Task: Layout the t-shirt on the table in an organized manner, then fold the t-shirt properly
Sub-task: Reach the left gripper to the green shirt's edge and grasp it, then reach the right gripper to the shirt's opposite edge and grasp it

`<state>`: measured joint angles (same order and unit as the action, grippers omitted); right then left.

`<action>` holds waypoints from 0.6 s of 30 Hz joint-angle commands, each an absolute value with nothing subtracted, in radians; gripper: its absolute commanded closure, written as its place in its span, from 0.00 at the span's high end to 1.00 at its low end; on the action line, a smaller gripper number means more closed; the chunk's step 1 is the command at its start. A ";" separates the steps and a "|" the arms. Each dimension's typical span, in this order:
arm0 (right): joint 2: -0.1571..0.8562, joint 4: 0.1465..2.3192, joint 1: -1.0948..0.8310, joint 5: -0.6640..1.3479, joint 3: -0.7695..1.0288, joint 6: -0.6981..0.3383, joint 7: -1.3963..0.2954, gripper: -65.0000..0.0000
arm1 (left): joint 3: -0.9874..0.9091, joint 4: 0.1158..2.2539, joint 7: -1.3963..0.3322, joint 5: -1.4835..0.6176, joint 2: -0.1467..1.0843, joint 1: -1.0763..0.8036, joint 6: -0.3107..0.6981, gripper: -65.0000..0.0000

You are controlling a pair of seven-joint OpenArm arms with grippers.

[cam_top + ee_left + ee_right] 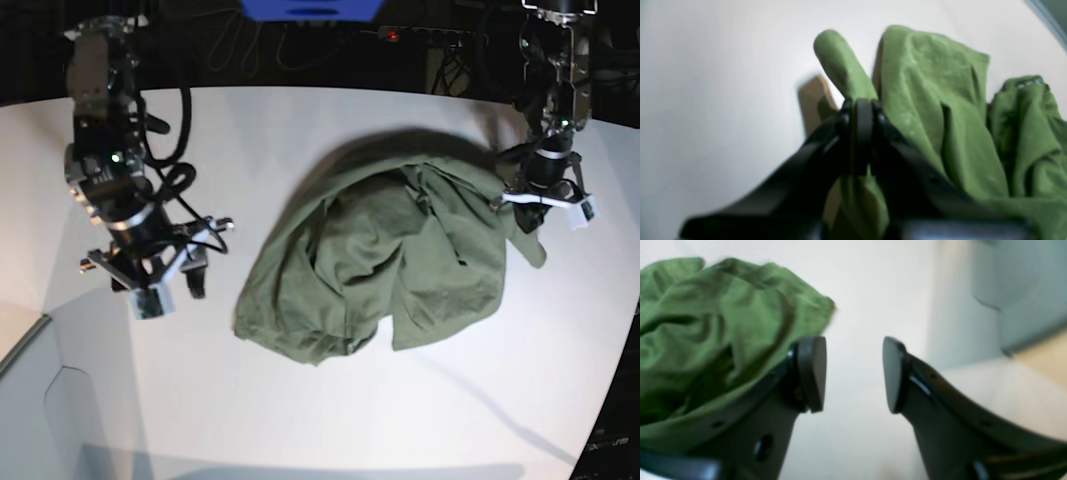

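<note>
A robotics lab bench, not a home

Two black robot arms (120,180) are mounted at a large white desk (300,400) with a curved edge; behind it the dark background holds loose cables (250,45), a power strip with a red light (400,35) and a blue piece of equipment (310,8)

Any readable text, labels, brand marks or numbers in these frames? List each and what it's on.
None readable.
t-shirt: plain, no print; a pale patch at its collar in the left wrist view may be a tag, too blurred to read.
table: no markings visible.
</note>
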<state>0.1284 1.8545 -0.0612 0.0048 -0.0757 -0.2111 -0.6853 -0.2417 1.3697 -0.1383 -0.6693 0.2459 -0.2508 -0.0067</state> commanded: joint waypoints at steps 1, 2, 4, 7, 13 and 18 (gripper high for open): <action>0.130 1.824 -0.013 0.001 -0.090 -0.223 -0.668 0.50 | -0.255 1.391 -0.113 -0.670 0.257 -0.265 -0.004 0.00; 0.120 1.768 0.024 0.001 -0.108 -0.226 -0.665 0.53 | -0.263 1.395 -0.113 -0.670 0.257 -0.275 -0.004 0.00; 0.102 1.646 0.105 0.001 -0.130 -0.229 -0.665 0.57 | -0.278 1.405 -0.113 -0.670 0.257 -0.298 -0.004 0.00; 0.085 1.451 0.219 0.001 -0.159 -0.229 -0.664 0.61 | -0.285 1.409 -0.113 -0.670 0.257 -0.325 -0.004 0.00; 0.065 1.041 0.429 0.001 -0.180 -0.229 -0.542 0.62 | -0.285 1.409 -0.113 -0.670 0.257 -0.354 -0.004 0.00; 0.065 0.762 0.521 0.002 -0.179 -0.229 -0.383 0.62 | -0.285 1.408 -0.113 -0.670 0.257 -0.357 -0.004 0.00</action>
<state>0.0669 0.7380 0.4915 0.0006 -0.1806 -0.2241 -0.3939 -0.2798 1.3903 -0.1322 -0.6704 0.2470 -0.3588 -0.0078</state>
